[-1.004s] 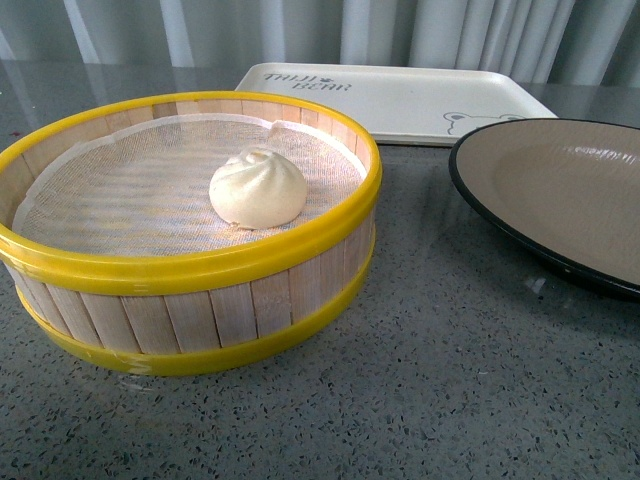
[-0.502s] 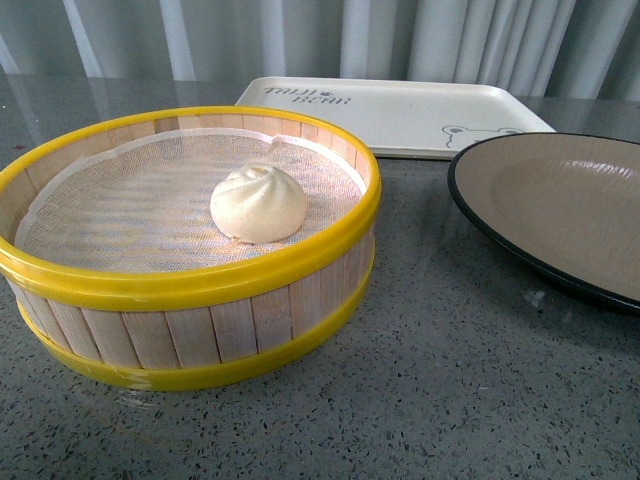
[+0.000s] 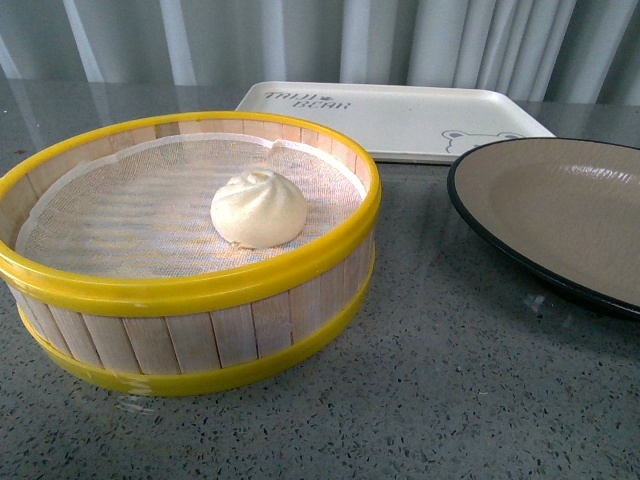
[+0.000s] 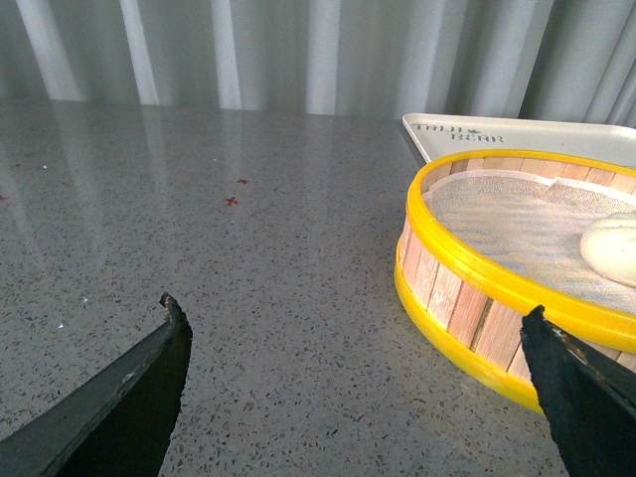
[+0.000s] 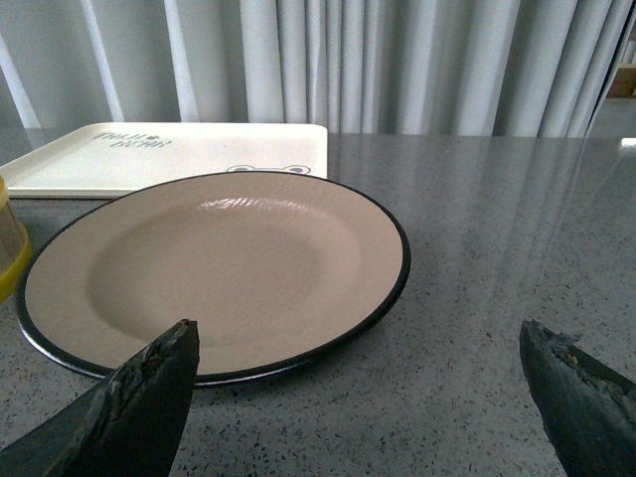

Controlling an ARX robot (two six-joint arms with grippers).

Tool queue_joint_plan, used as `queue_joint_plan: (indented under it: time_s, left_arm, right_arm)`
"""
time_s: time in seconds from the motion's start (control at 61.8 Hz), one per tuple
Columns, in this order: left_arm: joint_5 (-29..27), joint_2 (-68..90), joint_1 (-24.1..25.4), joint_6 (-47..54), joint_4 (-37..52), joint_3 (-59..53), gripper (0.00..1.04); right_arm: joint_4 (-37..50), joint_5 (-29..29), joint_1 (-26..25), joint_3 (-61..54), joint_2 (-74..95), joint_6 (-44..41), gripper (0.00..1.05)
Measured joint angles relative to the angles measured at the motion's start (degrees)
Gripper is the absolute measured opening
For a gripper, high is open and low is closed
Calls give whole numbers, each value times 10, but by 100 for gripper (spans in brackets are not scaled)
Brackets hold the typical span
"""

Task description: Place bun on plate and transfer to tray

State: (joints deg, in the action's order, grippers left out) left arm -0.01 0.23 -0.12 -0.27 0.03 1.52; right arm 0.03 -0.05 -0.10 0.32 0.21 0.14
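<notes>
Bun (image 3: 259, 207): sits pleats up on the white cloth (image 3: 120, 210) inside the yellow-rimmed steamer basket (image 3: 200, 330), a little right of its centre.
Plate (image 3: 560, 200): on the grey speckled table (image 3: 450, 400), right of the basket and apart from it.
Tray (image 3: 400, 110): lies flat behind basket and plate, near both.
Left gripper (image 4: 354, 306): fingers spread wide, grasping nothing, low over the table beside the basket.
Right gripper (image 5: 358, 326): fingers spread wide, grasping nothing, facing the plate's near rim.
</notes>
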Motion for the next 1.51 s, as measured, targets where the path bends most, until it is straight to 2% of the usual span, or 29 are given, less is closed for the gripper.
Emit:
queue_joint_plan:
  time_s: [0.146, 0.162, 0.211, 0.275, 0.308, 0.453, 0.632, 0.777, 0.923, 1.069, 1.279, 1.506]
  left_arm:
    - [-5, 1, 0, 0, -1, 0, 98]
    - [-14, 5, -4, -9, -7, 2, 98]
    - [-109, 45, -31, -64, -89, 30, 98]
    - [-201, 105, -46, -143, -162, 63, 98]
    - [-225, 123, -48, -174, -168, 66, 98]
    - [-264, 150, -62, -247, -132, 82, 98]
    - [-269, 238, -85, -249, -49, 109, 98]
    - [-269, 342, -97, -203, 38, 165, 98]
    - [-268, 440, -120, -160, 83, 239, 98]
    - [-246, 537, -157, -125, 92, 329, 98]
    - [-209, 670, -239, -79, 60, 463, 98]
    - [-204, 752, -304, -49, 17, 530, 98]
  right_arm:
    - [0, 0, 0, 0, 0, 0, 96]
    - [0, 0, 0, 0, 0, 0, 96]
    - [0, 0, 0, 0, 0, 0, 96]
    - [0, 0, 0, 0, 0, 0, 96]
    - [0, 0, 0, 0, 0, 0, 96]
    - [0, 0, 0, 0, 0, 0, 96]
    - [0, 0, 0, 0, 0, 0, 96]
    - [0, 0, 0, 0, 0, 0, 96]
    - [0, 0, 0, 0, 0, 0, 96]
    - [0, 0, 0, 0, 0, 0, 96]
    - [0, 0, 0, 0, 0, 0, 96]
    - [0, 0, 0, 0, 0, 0, 96]
